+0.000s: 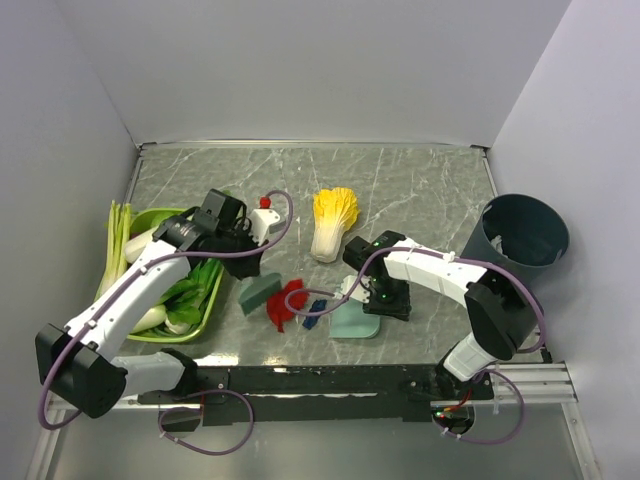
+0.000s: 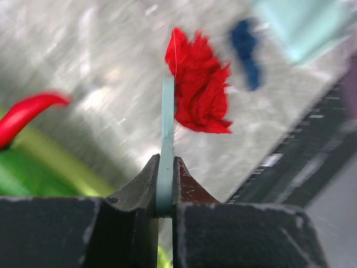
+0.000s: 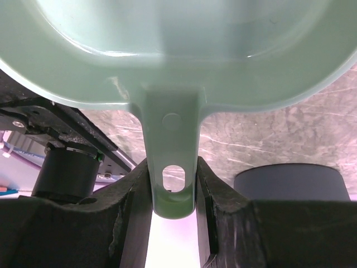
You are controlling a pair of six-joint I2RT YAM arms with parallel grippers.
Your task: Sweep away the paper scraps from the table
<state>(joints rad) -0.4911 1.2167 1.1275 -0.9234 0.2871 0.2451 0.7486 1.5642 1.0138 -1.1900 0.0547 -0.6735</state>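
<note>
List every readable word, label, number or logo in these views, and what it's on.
No readable text, number or logo in any view.
Mint-green plastic dustpan: plain, with only a blank moulded circle on its handle.
Teal plastic sweeping tool: plain edge.
Dark round bin: no label visible.
White arm casings: any print is too small to read.

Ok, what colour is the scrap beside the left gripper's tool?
Red scrap; left wrist view shows it best.

No legible text, no labels, brand marks, numbers or signs on any surface
</note>
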